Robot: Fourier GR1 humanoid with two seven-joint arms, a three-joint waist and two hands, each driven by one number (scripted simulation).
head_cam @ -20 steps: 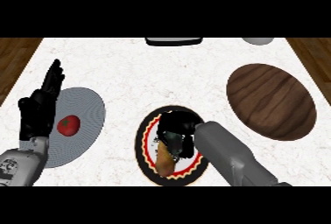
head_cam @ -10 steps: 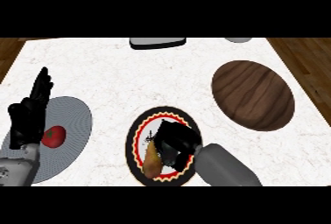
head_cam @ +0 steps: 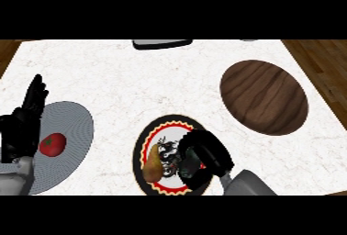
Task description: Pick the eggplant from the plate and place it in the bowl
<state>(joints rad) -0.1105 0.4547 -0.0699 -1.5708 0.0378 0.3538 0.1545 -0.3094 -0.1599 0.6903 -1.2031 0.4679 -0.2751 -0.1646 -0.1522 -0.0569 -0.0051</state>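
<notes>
The patterned plate [head_cam: 169, 120] sits on the white marble counter [head_cam: 149, 82], near its front edge. A tan-brown pear lies on the left half of this plate with its narrow end pointing away from the robot. The right hand [head_cam: 207, 153] comes in over the plate's right half, just beside the pear on its right. The plate's printed pattern shows between them, so they do not touch, and I cannot tell whether this hand is spread or closed. The wooden bowl [head_cam: 264, 96] lies up and to the right of the plate, apart from it. Well to the plate's left, the left hand [head_cam: 20, 131] rests spread and upright at the edge of a grey plate [head_cam: 75, 124] holding a tomato [head_cam: 52, 143].
</notes>
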